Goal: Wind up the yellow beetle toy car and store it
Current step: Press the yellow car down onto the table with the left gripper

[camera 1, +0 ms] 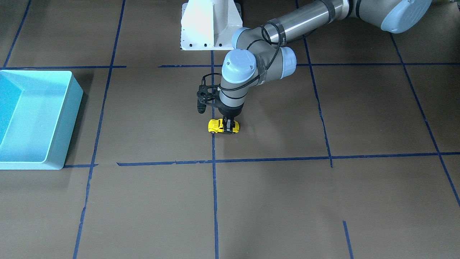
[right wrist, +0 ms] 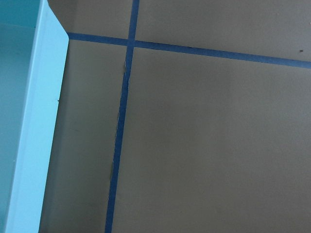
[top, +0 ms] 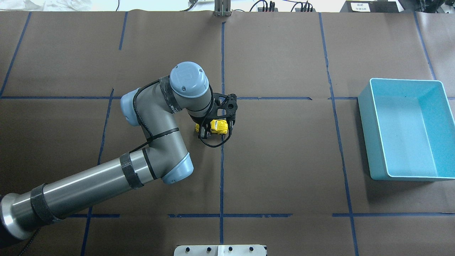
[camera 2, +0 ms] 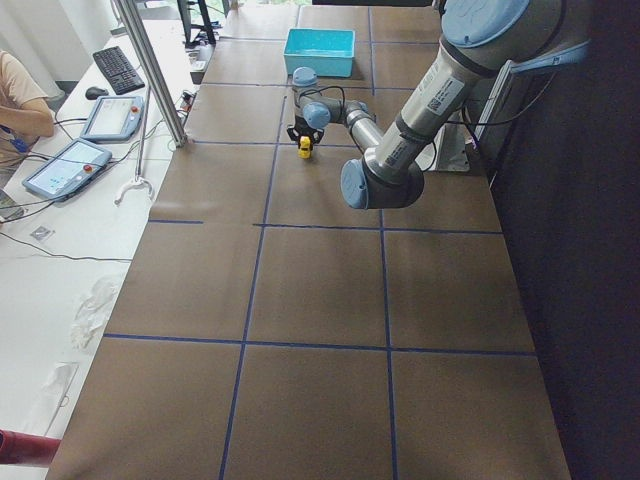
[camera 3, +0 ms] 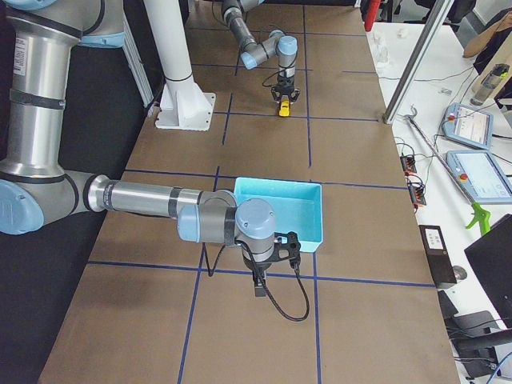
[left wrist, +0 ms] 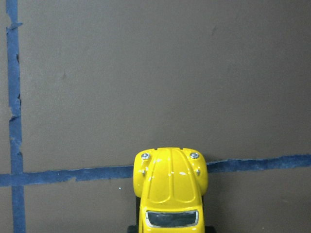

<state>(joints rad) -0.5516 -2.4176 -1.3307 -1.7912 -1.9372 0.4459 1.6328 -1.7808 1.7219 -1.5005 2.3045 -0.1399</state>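
Glossy yellow beetle toy car (left wrist: 170, 187); matt brown paper table cover (camera 1: 287, 201); smooth plastic bin (top: 371, 142)

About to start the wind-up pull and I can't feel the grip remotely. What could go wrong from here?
1. The left end effector seems to pinch the yellow beetle toy car only across its rounded middle, so it may slip or twist when dragged.
2. The light blue bin sits far off on the robot's right; a wound car released short could roll away.
3. The right end effector hangs beside that bin and may crowd the drop.
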